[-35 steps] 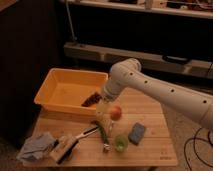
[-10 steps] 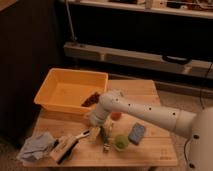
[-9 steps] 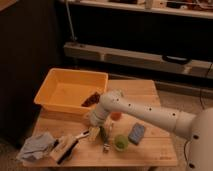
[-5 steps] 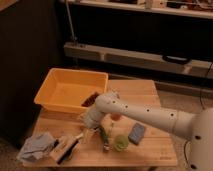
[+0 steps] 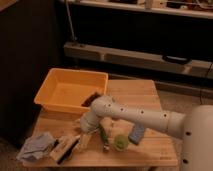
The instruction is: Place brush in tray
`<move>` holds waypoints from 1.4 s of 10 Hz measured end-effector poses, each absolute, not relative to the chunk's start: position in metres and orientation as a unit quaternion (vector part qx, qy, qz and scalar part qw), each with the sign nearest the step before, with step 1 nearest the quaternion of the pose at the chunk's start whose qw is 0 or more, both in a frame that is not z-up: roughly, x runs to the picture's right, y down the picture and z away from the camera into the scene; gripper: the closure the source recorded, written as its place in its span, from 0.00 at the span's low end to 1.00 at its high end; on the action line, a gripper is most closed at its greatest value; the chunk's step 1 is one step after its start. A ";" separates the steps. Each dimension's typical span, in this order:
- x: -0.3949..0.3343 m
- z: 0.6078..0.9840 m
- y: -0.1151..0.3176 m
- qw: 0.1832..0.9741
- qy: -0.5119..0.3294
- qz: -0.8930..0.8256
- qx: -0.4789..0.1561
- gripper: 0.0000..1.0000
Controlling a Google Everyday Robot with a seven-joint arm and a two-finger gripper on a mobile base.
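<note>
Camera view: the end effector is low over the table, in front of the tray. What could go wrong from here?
1. The end effector sits beside the wooden block brush; it may nudge or take that one by mistake.
2. The near wall of the tray rises just behind it; a low carry could strike it.

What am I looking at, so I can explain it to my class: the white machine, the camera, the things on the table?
The white tube is a robot's single arm, reaching in from the right. Its hand is down at the wooden table, just in front of the yellow-orange tray. One camera looks down at a slant. On the table lie a bluish cloth, a wooden block brush, a green round thing and a blue-grey pad. The hand is open and holds nothing.
</note>
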State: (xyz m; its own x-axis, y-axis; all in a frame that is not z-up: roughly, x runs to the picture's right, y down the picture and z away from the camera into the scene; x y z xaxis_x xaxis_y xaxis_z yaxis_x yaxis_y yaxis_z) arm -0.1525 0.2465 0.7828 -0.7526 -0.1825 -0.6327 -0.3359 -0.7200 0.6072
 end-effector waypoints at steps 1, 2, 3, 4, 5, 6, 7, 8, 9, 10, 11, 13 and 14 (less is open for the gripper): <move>-0.154 0.785 0.250 0.044 0.376 0.857 -0.349 0.20; -0.156 0.791 0.256 0.031 0.389 0.851 -0.352 0.20; -0.155 0.797 0.260 0.017 0.398 0.848 -0.351 0.20; -0.155 0.801 0.262 0.005 0.403 0.846 -0.350 0.21; -0.155 0.805 0.263 -0.008 0.407 0.843 -0.351 0.29; -0.155 0.806 0.263 -0.008 0.406 0.844 -0.350 0.41; -0.153 0.805 0.262 -0.007 0.407 0.844 -0.349 0.49; -0.152 0.805 0.262 -0.006 0.407 0.845 -0.348 0.59; -0.152 0.806 0.259 -0.007 0.406 0.845 -0.348 0.69; -0.151 0.805 0.259 -0.006 0.406 0.845 -0.347 0.80; -0.151 0.805 0.258 -0.005 0.405 0.846 -0.347 0.88; -0.150 0.803 0.257 -0.006 0.407 0.845 -0.347 1.00; -0.149 0.802 0.258 -0.005 0.408 0.845 -0.346 1.00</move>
